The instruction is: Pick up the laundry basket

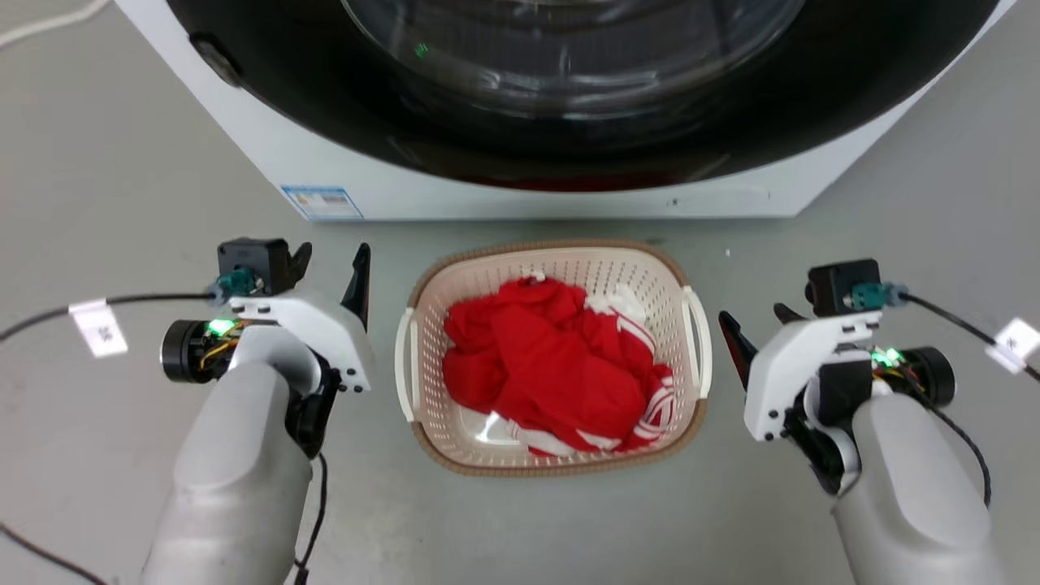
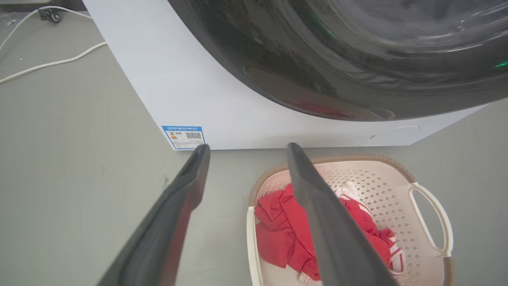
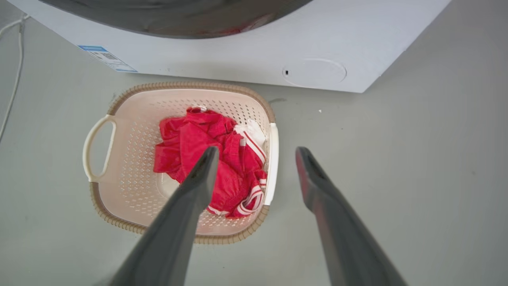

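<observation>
Basket: the laundry basket (image 1: pixel 626 276) stood on the grey floor (image 1: pixel 122 162) just in front of the washer (image 1: pixel 520 199), midway between the two arms.
Contents: a crumpled red garment with white stripes (image 1: pixel 552 366) lay inside, filling most of the bottom.
Left gripper: the left gripper (image 1: pixel 335 248) hung beside the basket's left handle (image 1: pixel 404 357), near it but not touching, its fingers spread apart and holding nothing.
Right gripper: the right gripper (image 1: pixel 751 313) hung just outside the right handle (image 1: pixel 700 341), also apart from it, fingers likewise spread and empty.
Wrist views: in each, one finger crossed in front of the basket and the other stood over bare floor; neither pair straddled a handle yet, as far as could be told.
Done so far: the arms were lined up, one on each side of the basket. No grip had been taken, and the basket appeared to rest flat on the floor.
Left to do: nearly all of it, by my reckoning. Each gripper would have to move in to its handle, close on it, and then both arms lift together.
</observation>
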